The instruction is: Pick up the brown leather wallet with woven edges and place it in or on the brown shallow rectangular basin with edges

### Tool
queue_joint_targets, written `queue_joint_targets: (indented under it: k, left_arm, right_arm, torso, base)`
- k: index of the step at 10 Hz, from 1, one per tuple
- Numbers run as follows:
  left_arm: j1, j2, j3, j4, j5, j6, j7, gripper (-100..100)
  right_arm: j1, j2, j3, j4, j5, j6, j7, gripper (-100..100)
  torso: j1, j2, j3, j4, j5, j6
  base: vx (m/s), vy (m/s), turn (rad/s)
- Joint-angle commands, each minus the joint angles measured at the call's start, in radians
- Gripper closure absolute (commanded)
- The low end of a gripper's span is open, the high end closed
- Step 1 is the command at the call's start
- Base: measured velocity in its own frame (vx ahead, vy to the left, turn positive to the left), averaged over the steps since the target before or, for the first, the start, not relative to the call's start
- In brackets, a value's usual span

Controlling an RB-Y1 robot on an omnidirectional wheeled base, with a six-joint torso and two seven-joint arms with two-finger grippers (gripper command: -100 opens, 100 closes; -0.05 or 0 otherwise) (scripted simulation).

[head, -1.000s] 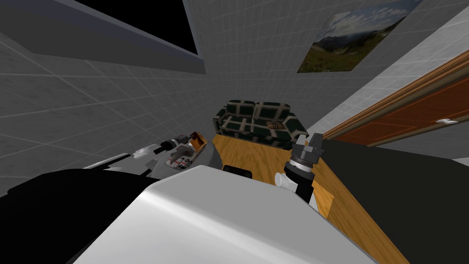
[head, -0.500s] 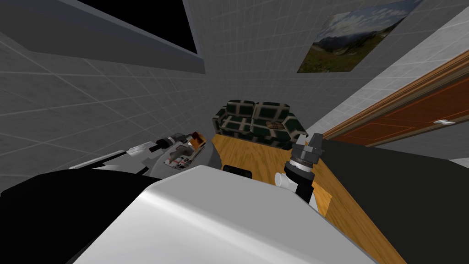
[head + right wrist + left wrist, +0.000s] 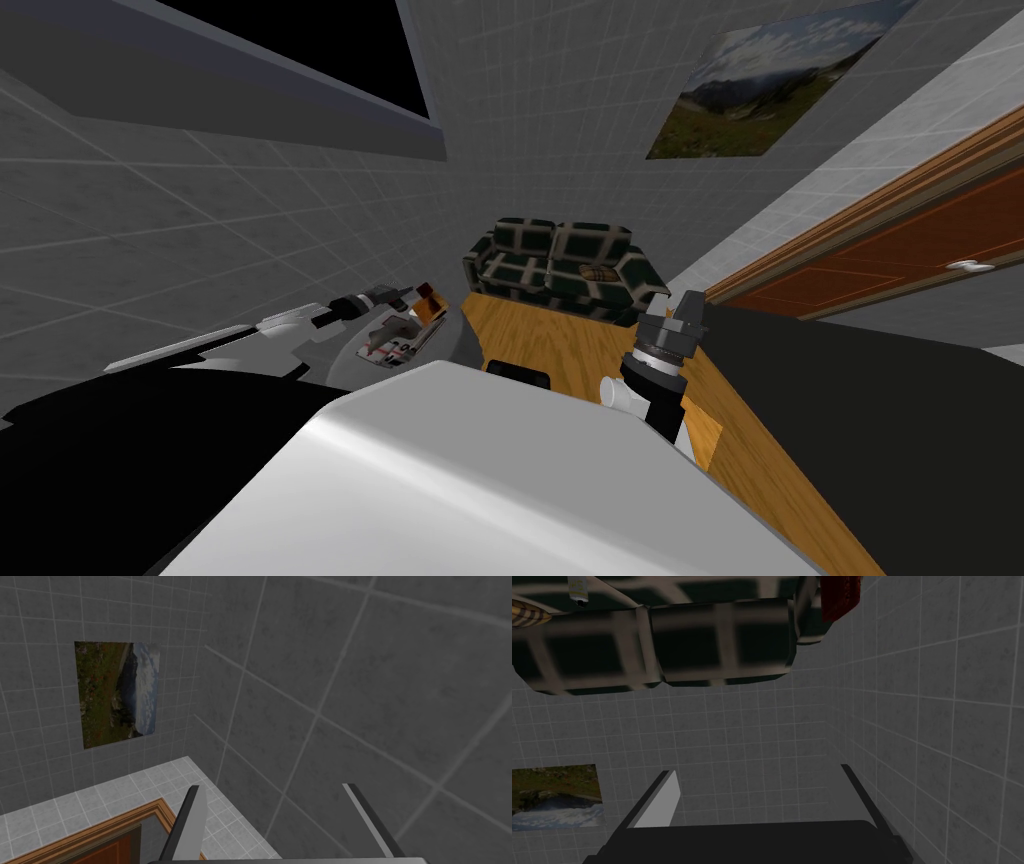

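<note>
Tiled walls [image 3: 200, 230], plaid sofa [image 3: 722, 641] past left pincer [image 3: 758, 771], right pincer [image 3: 273, 786], both spread

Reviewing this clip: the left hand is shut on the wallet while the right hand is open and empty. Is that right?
Not quite. The left hand is open and holds nothing, as the left wrist view shows. The right hand is open and empty.

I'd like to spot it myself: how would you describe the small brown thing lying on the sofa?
Find the landscape picture on the tiled wall. Below it, at the far end of the wooden floor, stands a dark green checked sofa. On its seat, towards my right, lies a small cushion, tan-brown and dark-striped against the green.
</note>
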Motion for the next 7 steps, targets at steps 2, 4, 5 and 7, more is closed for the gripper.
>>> queue_joint_targets:
  k: [2,4,5,7]
  left_arm:
    - [0.0,0.002,0.0,0.0,0.0,-0.001,0.003,0]
    - [0.0,0.002,0.0,0.0,0.0,-0.001,0.002,0]
    - [0.0,0.002,0.0,0.0,0.0,-0.001,0.002,0]
    - [0.0,0.002,0.0,0.0,0.0,-0.001,0.002,0]
  right_arm:
    - [0.0,0.0,0.0,0.0,0.0,0.0,0.0,0]
    - [0.0,0.0,0.0,0.0,0.0,0.0,0.0,0]
    - [0.0,0.0,0.0,0.0,0.0,0.0,0.0,0]
    - [0.0,0.0,0.0,0.0,0.0,0.0,0.0,0]
  torso:
    - [0.001,0.0,0.0,0.0,0.0,0.0]
    - [0.002,-0.001,0.0,0.0,0.001,0.0]
    - [0.002,-0.001,0.0,0.0,0.001,0.0]
    - [0.002,-0.001,0.0,0.0,0.001,0.0]
  base:
    - [-0.003,-0.008,0.002]
    - [0.0,0.0,0.0]
    - [0.0,0.0,0.0]
    - [0.0,0.0,0.0]
